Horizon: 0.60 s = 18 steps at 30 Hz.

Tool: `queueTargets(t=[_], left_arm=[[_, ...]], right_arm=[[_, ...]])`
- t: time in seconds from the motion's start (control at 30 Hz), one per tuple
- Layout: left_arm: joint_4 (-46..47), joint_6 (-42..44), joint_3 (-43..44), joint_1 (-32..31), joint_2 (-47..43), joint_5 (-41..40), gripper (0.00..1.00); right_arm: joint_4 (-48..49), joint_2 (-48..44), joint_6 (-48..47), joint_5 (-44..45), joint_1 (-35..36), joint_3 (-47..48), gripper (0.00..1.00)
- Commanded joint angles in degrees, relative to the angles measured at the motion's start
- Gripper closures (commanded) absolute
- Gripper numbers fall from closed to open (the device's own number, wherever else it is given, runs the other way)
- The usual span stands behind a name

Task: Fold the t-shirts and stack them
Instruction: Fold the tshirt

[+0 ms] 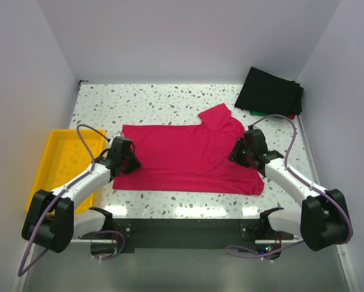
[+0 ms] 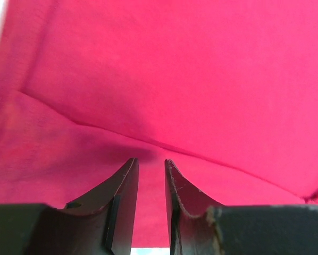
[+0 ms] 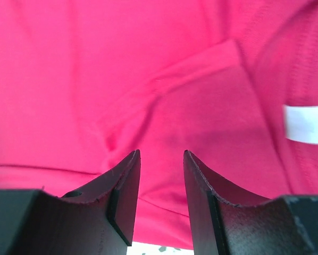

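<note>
A crimson-pink t-shirt [image 1: 185, 155] lies spread on the speckled table, one sleeve folded up at its upper right. Its cloth fills the left wrist view [image 2: 175, 79] and the right wrist view [image 3: 148, 79], where a white neck tag [image 3: 306, 124] shows. My left gripper [image 1: 128, 159] is over the shirt's left edge, its jaws a small gap apart just above the cloth [image 2: 151, 162]. My right gripper [image 1: 238, 153] is over the shirt's right side, jaws open over a fold [image 3: 161, 154]. A stack of black, green-edged and red shirts [image 1: 270, 92] lies at the back right.
A yellow plastic tray [image 1: 57, 161] sits at the table's left edge, beside my left arm. White walls close in the table on the left, back and right.
</note>
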Motion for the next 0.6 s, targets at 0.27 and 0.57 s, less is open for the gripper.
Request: queueTargets(t=[0.27,0.57], left_arm=[[3.81,-0.3,4.26,-1.18,3.97,-4.05,0.73],[6.19,-2.93,-2.32,-3.65,5.65,-5.28,0.73]], right_arm=[[0.32,4.32,-1.62,2.42,1.37,3.57,0.58],[2.52,8.56,0.76,2.5,3.75,-1.42,0.58]])
